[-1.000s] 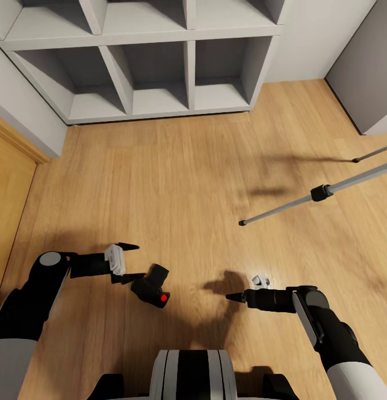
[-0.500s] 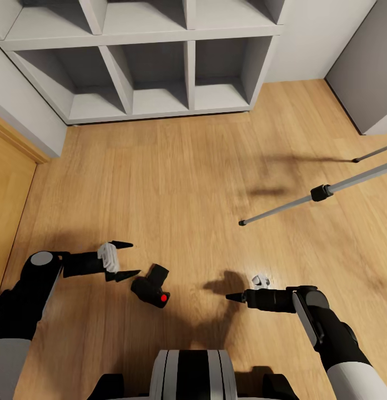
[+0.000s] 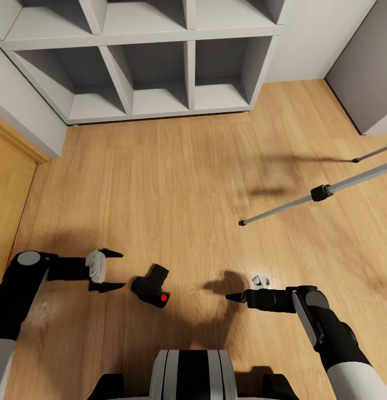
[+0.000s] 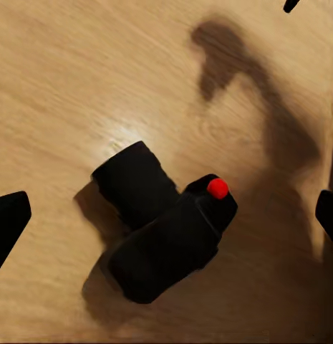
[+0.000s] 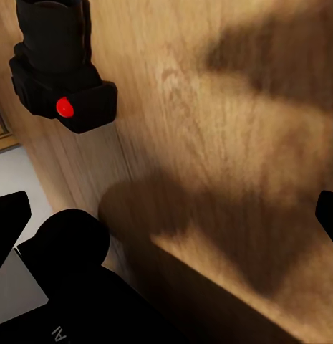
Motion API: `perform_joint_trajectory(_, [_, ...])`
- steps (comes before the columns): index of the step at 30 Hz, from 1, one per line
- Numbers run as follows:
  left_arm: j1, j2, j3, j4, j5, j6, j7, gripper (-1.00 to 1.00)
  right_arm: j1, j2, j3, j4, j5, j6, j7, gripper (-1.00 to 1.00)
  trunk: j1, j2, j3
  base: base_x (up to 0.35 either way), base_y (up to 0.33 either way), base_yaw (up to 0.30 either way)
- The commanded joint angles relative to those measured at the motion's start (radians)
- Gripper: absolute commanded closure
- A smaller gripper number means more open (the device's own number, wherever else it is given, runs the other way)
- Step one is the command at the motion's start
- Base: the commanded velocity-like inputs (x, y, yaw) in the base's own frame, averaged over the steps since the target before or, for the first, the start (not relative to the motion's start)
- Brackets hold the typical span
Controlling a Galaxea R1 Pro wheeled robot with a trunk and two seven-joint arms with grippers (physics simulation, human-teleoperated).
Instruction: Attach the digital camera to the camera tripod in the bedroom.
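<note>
1. Your left gripper (image 3: 107,270) has drawn back from the digital camera (image 3: 151,285) over the last second. A second ago its lower tip sat against the camera body; now there is a clear strip of wood floor (image 3: 176,178) between the tips and the camera.
2. The camera itself has not shifted: it lies on the floor just ahead of the robot's base, same spot and same tilt as before.
3. My reading is that the camera is not picked up, so the attaching step has yet to start and you still need a fresh grasp.
4. Left jaws: wide open and holding nothing. In the left wrist view the two dark tips sit at opposite edges with the camera between and beyond them.
5. Right gripper (image 3: 234,298): it is on the far side of the camera from the left one, apart from it and unmoved. In the right wrist view its tips stand far apart with nothing held between them, so these jaws are open and empty too.
6. The camera is small and black, lying on its side with the stubby lens barrel pointing away from the robot's base and the round red button facing up.
7. The camera tripod (image 3: 321,193) stands well apart from the camera, on the right gripper's side; you see silver legs with black feet and one black joint.
</note>
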Motion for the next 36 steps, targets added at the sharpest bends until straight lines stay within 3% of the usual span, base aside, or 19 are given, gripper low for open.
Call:
perform_joint_trajectory(1, [0.0, 0.007, -0.003, -0.006, -0.009, 0.008, -0.019, -1.0, 0.0, 0.0, -0.001, 0.0, -0.006, 0.008, -0.001, -1.0, 0.0, 0.0, -0.001, 0.0, 0.0, 0.0])
perform_joint_trajectory(6, [0.0, 0.027, -0.04, -0.034, -0.024, -0.029, -0.062, -1.0, 0.0, 0.0, -0.001, 0.0, -0.007, 0.008, -0.001, -1.0, 0.0, 0.0, -0.001, 0.0, 0.0, 0.0])
perform_joint_trajectory(9, [0.0, 0.028, -0.08, -0.041, -0.027, -0.039, -0.069, -1.0, 0.0, 0.0, -0.001, 0.0, -0.007, 0.007, -0.001, -1.0, 0.0, 0.0, -0.001, 0.0, 0.0, 0.0])
perform_joint_trajectory(10, [0.0, 0.027, -0.119, -0.042, -0.03, -0.043, -0.071, -1.0, 0.0, 0.0, -0.002, 0.0, -0.008, 0.007, -0.001, -1.0, 0.0, 0.0, -0.001, 0.0, 0.0, 0.0])
perform_joint_trajectory(17, [0.0, 0.018, -0.155, -0.034, -0.035, -0.049, -0.07, -1.0, 0.0, 0.001, -0.002, 0.0, -0.008, 0.007, -0.002, -1.0, 0.0, 0.0, -0.001, 0.0, 0.0, 0.0])
perform_joint_trajectory(21, [0.0, -0.012, -0.157, -0.03, -0.099, -0.05, -0.025, -1.0, 0.0, 0.001, -0.002, 0.0, -0.008, 0.007, -0.003, -1.0, 0.0, 0.0, -0.001, 0.0, 0.0, 0.0])
perform_joint_trajectory(24, [0.0, -0.054, -0.156, -0.026, -0.209, -0.051, 0.013, -1.0, 0.0, 0.001, -0.002, 0.0, -0.009, 0.006, -0.002, -1.0, 0.0, 0.0, -0.001, 0.0, 0.0, 0.0])
perform_joint_trajectory(31, [0.0, -0.089, -0.183, -0.025, -0.256, -0.023, 0.046, -1.0, 0.0, 0.005, -0.007, 0.002, -0.012, 0.011, 0.001, -1.0, 0.0, 0.0, -0.001, 0.0, 0.0, 0.0])
perform_joint_trajectory(33, [0.0, -0.1, -0.176, -0.03, -0.267, -0.012, 0.057, -1.0, 0.0, 0.008, -0.007, 0.003, -0.009, 0.008, -0.001, -1.0, 0.0, 0.0, -0.001, 0.0, 0.0, 0.0])
perform_joint_trajectory(36, [0.0, -0.083, -0.159, -0.02, -0.26, -0.029, 0.056, -1.0, 0.0, 0.003, -0.006, 0.003, -0.007, 0.003, -0.002, -1.0, 0.0, 0.0, -0.001, 0.0, 0.0, 0.0])
